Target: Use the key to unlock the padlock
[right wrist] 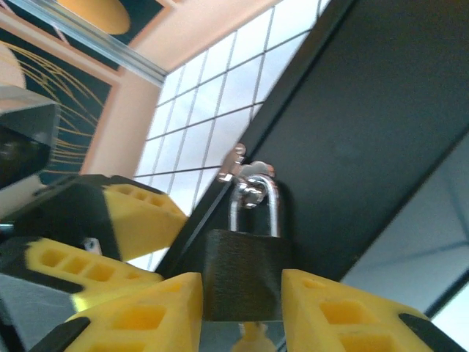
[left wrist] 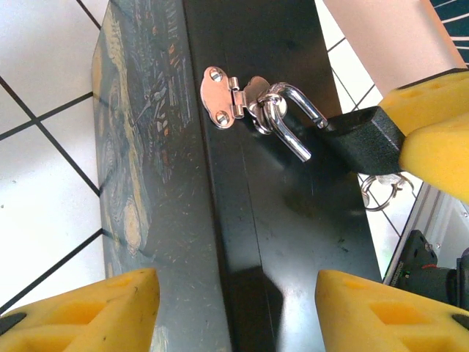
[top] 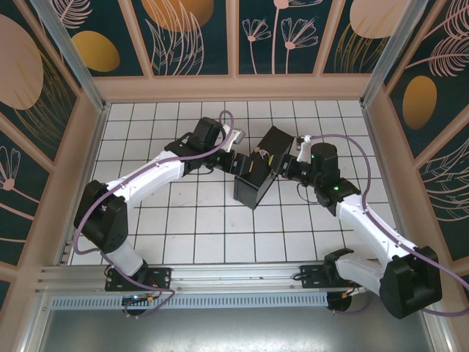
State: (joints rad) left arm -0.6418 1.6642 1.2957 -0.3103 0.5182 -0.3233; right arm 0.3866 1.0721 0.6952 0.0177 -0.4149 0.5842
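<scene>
A black padlock [right wrist: 243,273] hangs by its silver shackle [left wrist: 292,116] from the hasp [left wrist: 223,95] of a dark box [top: 256,176]. My right gripper [right wrist: 242,297] is shut on the padlock's body, one yellow pad on each side. In the left wrist view the shackle's near leg seems to end free of the body. A key ring [left wrist: 381,194] hangs under the padlock; the key itself is hard to make out. My left gripper [left wrist: 236,301] stands open over the box's face with nothing between its pads. From above, the left gripper [top: 236,160] is at the box's left and the right gripper [top: 282,170] at its right.
The box stands in the middle of the white tiled table [top: 198,235]. Patterned walls [top: 66,147] close in the left, right and back. Both arms reach inward from the near rail [top: 234,282].
</scene>
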